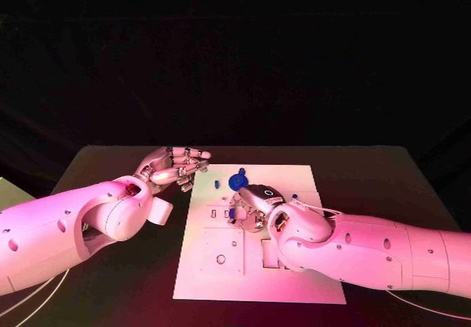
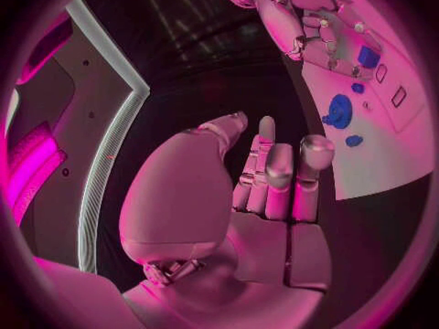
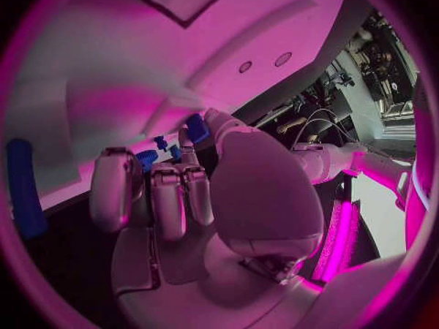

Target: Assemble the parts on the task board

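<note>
On the black table [image 1: 118, 293] the white task board [image 1: 295, 272] is laid, with no legible writing seen on it. A round blue part [image 1: 239, 182] is seated near its far edge. The right hand [image 1: 257, 204] is held over the board's middle with fingers curled; whether anything is held cannot be told. The left hand [image 1: 175, 167] is held beside the board, fingers loosely spread, empty.

White rectangular task board [image 1: 295, 177] lying flat on the black tabletop [image 1: 393, 177], its face cut with slots and holes. A round blue part [image 1: 237, 182] and a small blue part [image 1: 216, 183] rest near its far edge.
</note>
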